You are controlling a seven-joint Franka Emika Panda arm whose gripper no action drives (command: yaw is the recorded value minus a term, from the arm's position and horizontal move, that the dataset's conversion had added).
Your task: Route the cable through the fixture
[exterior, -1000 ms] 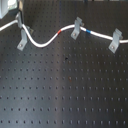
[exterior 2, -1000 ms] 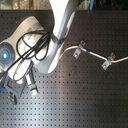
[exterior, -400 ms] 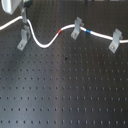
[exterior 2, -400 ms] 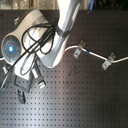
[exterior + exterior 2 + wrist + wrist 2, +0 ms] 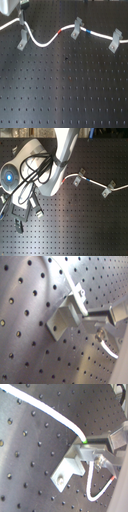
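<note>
1. In the first exterior view we see the cable [image 5: 45, 41] running across the counter [image 5: 65, 95] past three clips, from the first exterior view's left to its right.
2. It looks already seated in the middle clip [image 5: 76, 28], with the red band [image 5: 61, 31] just to one side of it and the blue band [image 5: 88, 31] just to the other.
3. It also reaches the far clip [image 5: 115, 42] on the first exterior view's right; we judge it threaded there, though the picture is too coarse to be sure.
4. The fixture [image 5: 22, 39] on the first exterior view's left appears to be the one in hand: the cable crosses at its top, and the gripper [image 5: 22, 10] hangs just above it.
5. In the second wrist view the cable [image 5: 47, 411] comes down to the top of the fixture [image 5: 75, 464] and loops away beyond it; whether it sits fully in the slot we cannot tell.
6. We cannot tell whether the fingers are clenched on the cable or released; the pictures do not show them clearly.
7. We judge the task nearly done: what is left is to seat the cable in this last fixture and let go.
</note>
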